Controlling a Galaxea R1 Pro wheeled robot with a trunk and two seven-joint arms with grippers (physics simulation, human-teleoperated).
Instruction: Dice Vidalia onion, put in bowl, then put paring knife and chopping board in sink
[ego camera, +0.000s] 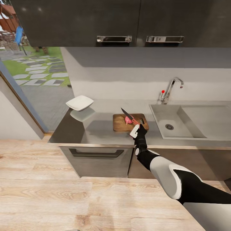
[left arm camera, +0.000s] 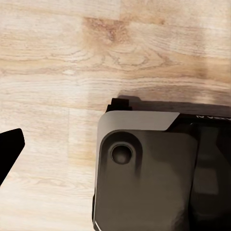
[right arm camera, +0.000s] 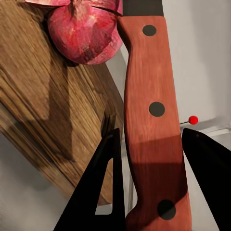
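The knife (right arm camera: 154, 110) is grasped by the right claw (right arm camera: 151, 180), its two dark fingers set on either side of the riveted handle. The blade is raised over the board (ego camera: 123, 124), pointing toward the surface's back edge, and the handle is seen just beside the onion (right arm camera: 84, 33). The onion, still whole, lies on the board near its middle. The board rests mid-surface, between the bowl (ego camera: 79, 102) at the far left corner and the sink (ego camera: 192, 123) at the right.

The step is judged to be the lining-up of the cut. A round onion could be pushed sideways by the blade and rolled off the board's near or right edge. The knife could also be twisted in the grasp if pressed hard.

Open room is seen on the surface between board and bowl, so the carry of the dice should be unobstructed. Little bare surface is left between the board's right end and the sink rim.

The left claw's state cannot be told; one dark finger (left arm camera: 9, 149) is seen over the wooden floor (left arm camera: 72, 57).
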